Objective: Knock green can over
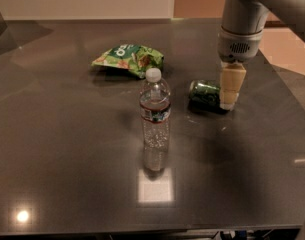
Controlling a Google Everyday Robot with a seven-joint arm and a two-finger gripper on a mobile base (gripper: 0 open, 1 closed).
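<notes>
The green can (204,93) lies on its side on the dark table (62,134), at the right of the camera view, with its silver top facing left. My gripper (228,103) hangs straight down from the arm and is seen in front of the can's right end. The gripper's tip is well above the table surface and hides the can's right end.
A clear water bottle (155,115) with a white cap stands upright in the middle, left of the can. A crinkled green snack bag (129,58) lies behind the bottle. The table's right edge runs close behind the arm.
</notes>
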